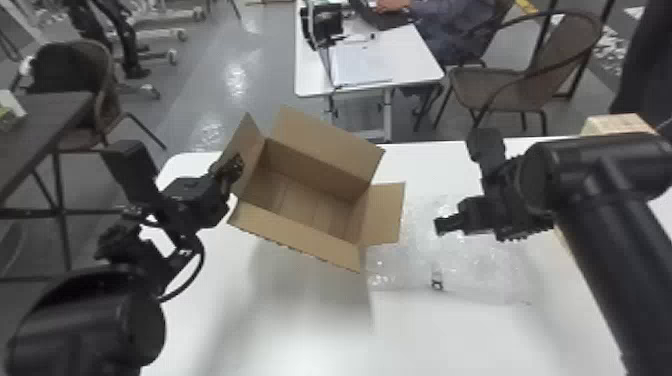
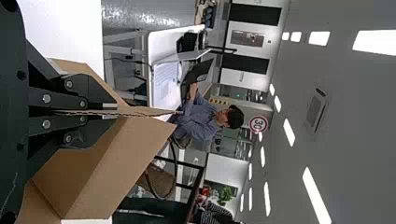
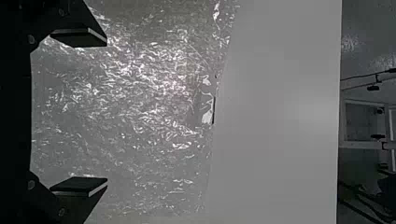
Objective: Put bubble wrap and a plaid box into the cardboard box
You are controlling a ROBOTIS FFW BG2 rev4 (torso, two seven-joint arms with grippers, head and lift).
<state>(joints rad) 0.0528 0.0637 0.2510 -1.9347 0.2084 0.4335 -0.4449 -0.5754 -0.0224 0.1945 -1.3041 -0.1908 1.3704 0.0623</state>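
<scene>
In the head view my left gripper (image 1: pixel 231 167) holds the left flap of the open cardboard box (image 1: pixel 312 172), which is tilted above the table. The left wrist view shows my left gripper (image 2: pixel 86 112) shut on that flap, with the cardboard box (image 2: pixel 105 172) around it. My right gripper (image 1: pixel 461 185) is open over the clear bubble wrap (image 1: pixel 465 265), right of the carton. In the right wrist view, nothing is between the fingers of my right gripper (image 3: pixel 81 112); the bubble wrap (image 3: pixel 135 102) lies flat below. A pale tan box (image 1: pixel 617 124) is partly hidden behind the right arm.
The white table (image 1: pixel 310 340) carries the wrap. Beyond it stand a smaller white table (image 1: pixel 415 60) with a person seated at it and a brown chair (image 1: pixel 505 90). A dark table (image 1: pixel 45 125) is at the far left.
</scene>
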